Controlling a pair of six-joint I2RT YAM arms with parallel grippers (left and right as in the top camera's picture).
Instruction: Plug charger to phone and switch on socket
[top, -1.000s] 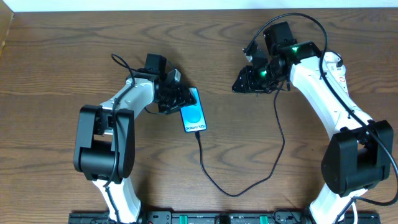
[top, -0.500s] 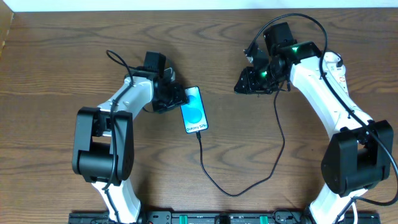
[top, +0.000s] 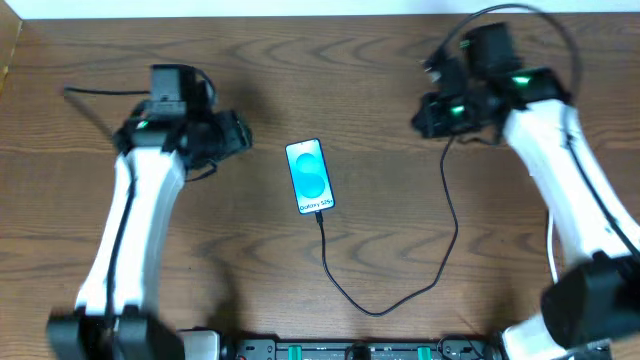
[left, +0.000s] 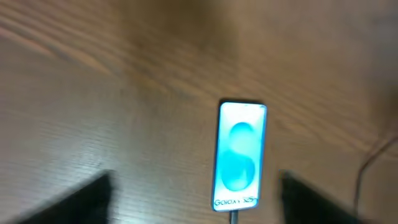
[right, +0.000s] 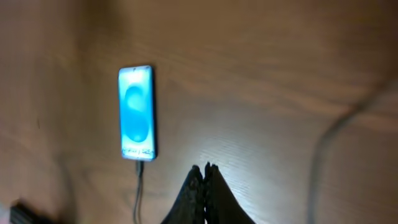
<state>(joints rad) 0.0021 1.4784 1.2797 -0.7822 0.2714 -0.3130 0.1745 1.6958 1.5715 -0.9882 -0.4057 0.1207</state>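
Observation:
The phone (top: 309, 176) lies flat mid-table, its blue screen lit. It also shows in the left wrist view (left: 241, 155) and the right wrist view (right: 136, 113). The charger cable (top: 375, 310) has its tip in the phone's bottom edge (left: 234, 216), loops toward the front edge, then runs up to beneath my right arm. My left gripper (top: 238, 135) is open and empty (left: 199, 202), well left of the phone. My right gripper (top: 422, 114) is shut on nothing (right: 204, 167), well right of the phone. The socket and the white plug are not in view.
Bare brown wood table (top: 330, 60) surrounds the phone. A black rail (top: 350, 350) runs along the front edge. The arms' own black cables arc above each wrist.
My left gripper has let go beside the phone and swung far left. My right gripper has moved right and a little back. The phone and the plugged cable have stayed put.

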